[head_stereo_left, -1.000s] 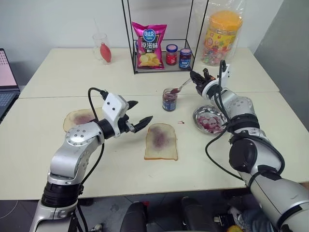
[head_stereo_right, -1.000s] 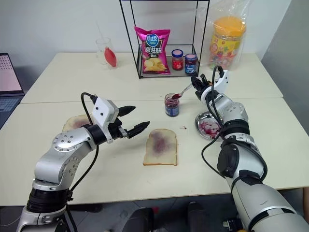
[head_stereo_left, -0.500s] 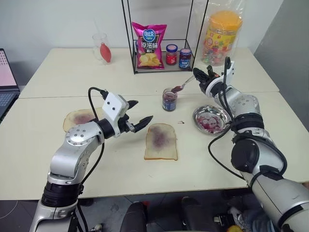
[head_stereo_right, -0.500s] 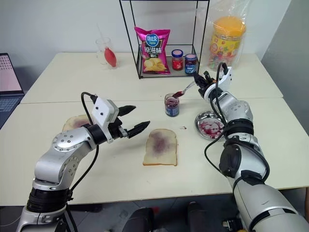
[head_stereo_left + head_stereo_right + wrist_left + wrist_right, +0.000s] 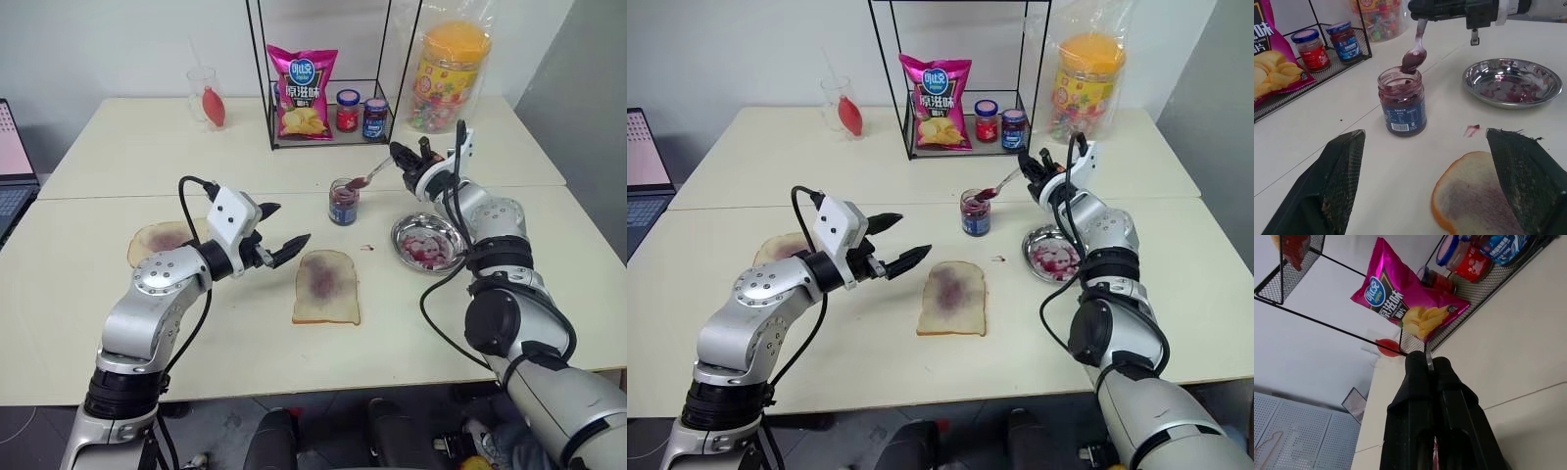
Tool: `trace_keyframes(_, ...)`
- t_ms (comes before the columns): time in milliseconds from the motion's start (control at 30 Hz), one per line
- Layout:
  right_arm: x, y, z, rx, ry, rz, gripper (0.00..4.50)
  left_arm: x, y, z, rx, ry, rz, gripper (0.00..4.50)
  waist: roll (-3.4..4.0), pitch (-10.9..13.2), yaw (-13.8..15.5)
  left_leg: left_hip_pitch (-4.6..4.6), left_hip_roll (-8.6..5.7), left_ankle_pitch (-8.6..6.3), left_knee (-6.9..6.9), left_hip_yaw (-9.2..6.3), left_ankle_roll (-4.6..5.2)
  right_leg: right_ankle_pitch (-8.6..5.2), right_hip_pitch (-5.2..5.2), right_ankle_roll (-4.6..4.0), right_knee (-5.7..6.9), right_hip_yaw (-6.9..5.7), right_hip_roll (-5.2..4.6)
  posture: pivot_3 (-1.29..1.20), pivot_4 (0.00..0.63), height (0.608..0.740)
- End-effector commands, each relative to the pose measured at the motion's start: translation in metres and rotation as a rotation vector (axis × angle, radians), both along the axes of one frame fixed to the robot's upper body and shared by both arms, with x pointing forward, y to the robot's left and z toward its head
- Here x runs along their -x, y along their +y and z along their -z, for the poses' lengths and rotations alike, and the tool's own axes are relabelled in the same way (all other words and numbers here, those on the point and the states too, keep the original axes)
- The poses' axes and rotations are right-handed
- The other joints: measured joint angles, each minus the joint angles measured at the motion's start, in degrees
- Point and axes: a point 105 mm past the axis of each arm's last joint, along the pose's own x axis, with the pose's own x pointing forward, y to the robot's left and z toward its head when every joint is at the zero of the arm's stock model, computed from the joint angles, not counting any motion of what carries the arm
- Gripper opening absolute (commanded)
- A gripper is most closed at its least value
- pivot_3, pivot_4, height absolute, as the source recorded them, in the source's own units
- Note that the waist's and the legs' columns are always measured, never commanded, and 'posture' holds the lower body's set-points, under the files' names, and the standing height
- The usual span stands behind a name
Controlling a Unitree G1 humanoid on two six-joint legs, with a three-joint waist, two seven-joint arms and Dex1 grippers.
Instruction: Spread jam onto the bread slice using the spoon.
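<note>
The table [image 5: 102, 305] carries the bread slice [image 5: 326, 285] near its front edge, at mid-width; the jam [image 5: 343, 203] jar stands behind it, toward the back edge. The right gripper [image 5: 401, 158] pinches the spoon [image 5: 368, 177], its loaded bowl just over the jar. Carry it level and slowly to the slice, then tip. The left gripper [image 5: 284, 233] hangs spread beside the bread.

The spoon [image 5: 369, 176], loaded with jam [image 5: 1412, 59], is being lifted slightly toward two o'clock above the jar [image 5: 343, 202] by the right gripper [image 5: 400, 157].
</note>
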Motion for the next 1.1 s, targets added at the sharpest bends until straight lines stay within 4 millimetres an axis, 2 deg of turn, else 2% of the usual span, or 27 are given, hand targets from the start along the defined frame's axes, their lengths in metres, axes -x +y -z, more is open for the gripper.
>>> trace_keyframes(33, 0.002, 0.000, -0.028, -0.039, -0.085, -0.002, 0.01, 0.003, -0.001, -0.012, 0.004, -0.057, 0.013, 4.13, 0.00, 0.0, 0.0, 0.00, 0.00, 0.00, 0.00, 0.00, 0.00, 0.00, 0.00, 0.00, 0.00, 0.00, 0.00, 0.00, 0.150, 0.740)
trace_keyframes(533, 0.023, 0.019, -0.059, -0.052, -0.153, -0.107, 0.01, 0.008, 0.007, -0.009, -0.017, -0.049, 0.015, 4.13, 0.01, 0.0, -0.1, 0.00, 0.00, 0.00, -0.06, 0.00, 0.00, 0.00, -0.04, 0.00, 0.01, 0.01, 0.00, 0.00, 0.150, 0.740)
trace_keyframes(667, 0.040, 0.030, -0.064, -0.040, -0.171, -0.181, 0.01, 0.020, 0.019, -0.004, -0.041, -0.016, 0.030, 4.13, 0.00, 0.0, -0.2, -0.02, 0.01, 0.00, -0.13, 0.01, 0.00, 0.00, -0.10, -0.01, 0.01, 0.02, 0.00, 0.00, 0.150, 0.740)
trace_keyframes(767, 0.065, 0.049, -0.055, -0.030, -0.158, -0.278, 0.01, 0.047, 0.037, 0.011, -0.097, 0.060, 0.075, 4.13, 0.00, 0.0, -0.4, -0.03, 0.02, 0.00, -0.28, 0.01, 0.00, -0.01, -0.17, -0.02, 0.01, 0.01, 0.00, 0.00, 0.150, 0.740)
trace_keyframes(867, 0.084, 0.061, -0.046, -0.021, -0.143, -0.330, 0.01, 0.065, 0.048, 0.020, -0.127, 0.105, 0.086, 4.13, -0.01, 0.0, -0.7, -0.05, 0.07, 0.00, -0.47, 0.04, 0.00, -0.09, -0.33, -0.15, 0.07, 0.02, -0.01, 0.00, 0.150, 0.740)
trace_keyframes(967, 0.098, 0.071, -0.030, 0.023, -0.124, -0.373, 0.01, 0.076, 0.050, 0.029, -0.144, 0.127, 0.085, 4.13, 0.00, 0.0, -0.7, -0.24, 0.08, 0.00, -0.46, -0.01, 0.00, -0.09, -0.53, -0.16, 0.15, -0.06, 0.00, 0.00, 0.150, 0.740)
trace_keyframes(1100, 0.113, 0.085, -0.009, 0.083, -0.105, -0.421, 0.01, 0.091, 0.044, 0.042, -0.168, 0.142, 0.110, 4.13, -0.05, -0.1, -0.7, -0.22, 0.07, 0.00, -0.44, 0.02, 0.00, -0.10, -0.45, -0.16, 0.00, -0.01, -0.02, 0.00, 0.150, 0.740)
